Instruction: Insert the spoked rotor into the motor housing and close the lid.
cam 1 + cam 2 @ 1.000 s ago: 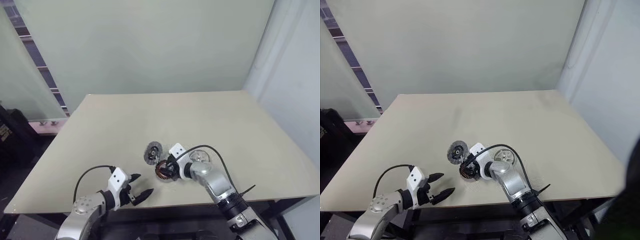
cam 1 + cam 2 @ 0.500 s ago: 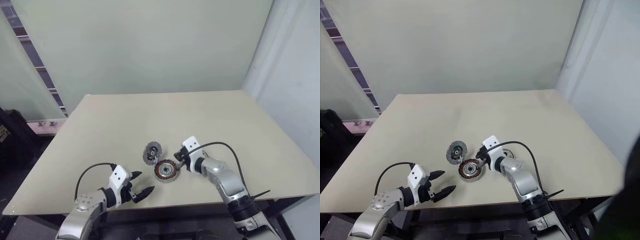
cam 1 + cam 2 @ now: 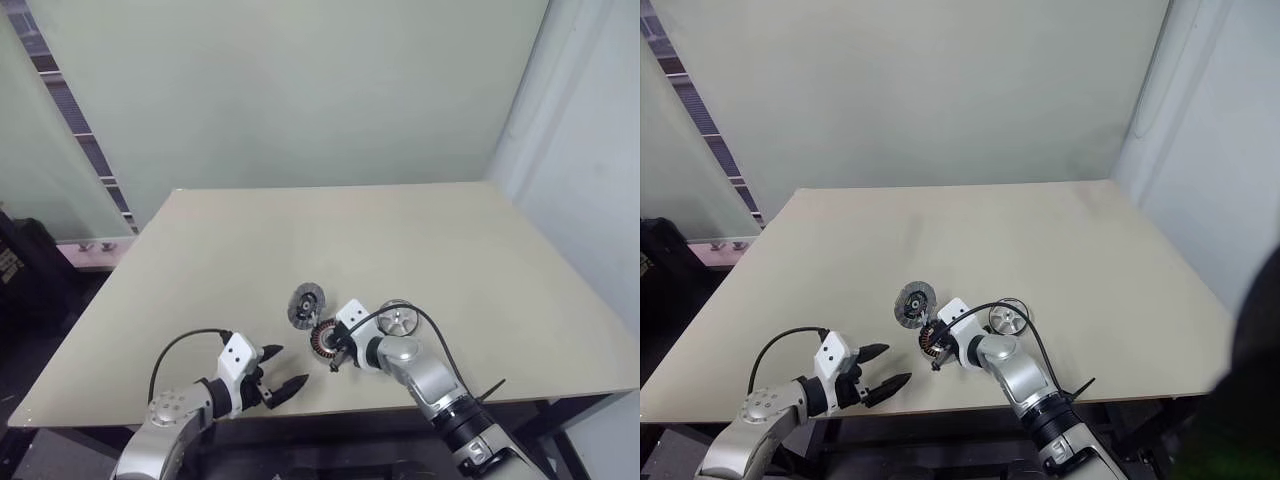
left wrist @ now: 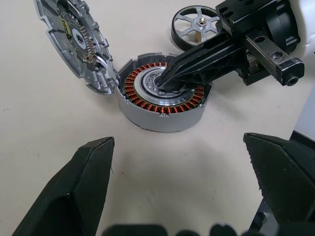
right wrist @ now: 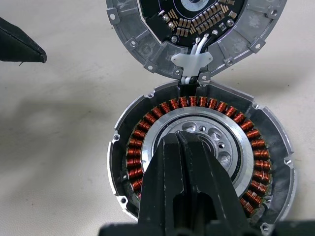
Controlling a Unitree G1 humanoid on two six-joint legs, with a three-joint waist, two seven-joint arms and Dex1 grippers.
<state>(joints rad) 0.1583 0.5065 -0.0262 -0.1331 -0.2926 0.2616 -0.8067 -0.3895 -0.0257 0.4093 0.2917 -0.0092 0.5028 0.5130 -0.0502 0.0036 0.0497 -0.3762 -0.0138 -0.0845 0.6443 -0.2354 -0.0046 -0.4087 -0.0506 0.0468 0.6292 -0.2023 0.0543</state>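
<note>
Head view, table: a beige table (image 3: 420, 240) stands against a pale wall, with the parts gathered near its front edge.
Head view, motor housing: the motor housing (image 3: 323, 340) sits on the table, half hidden by the right arm's white wrist block.
Head view, lid: the lid (image 3: 306, 304) lies just behind the housing, at its far left edge.
Head view, spoked rotor: the spoked rotor (image 3: 397, 319) rests flat on the table to the right of the housing, not inside it.
Head view, left gripper: the left gripper (image 3: 280, 383) hangs at the front edge, apart from the parts, fingers spread.
Head view, right gripper: the right gripper (image 3: 335, 362) is over the housing; from here I cannot tell how its fingers stand.
Left wrist view, added detail: the ring of copper windings and the silvery centre of the housing show. The right gripper's black fingers are pressed together, their tips resting down in that centre. The lid leans against the housing's rim with circuitry on its inner face. The rotor's spokes and brass-coloured hub show beyond the right gripper.
Right wrist view, added detail: looking straight down into the housing, the two fingers meet with no gap and pinch nothing. A white wire clip (image 5: 192, 61) joins lid and housing where they touch. One black left fingertip (image 5: 19, 45) shows well apart from the housing.
</note>
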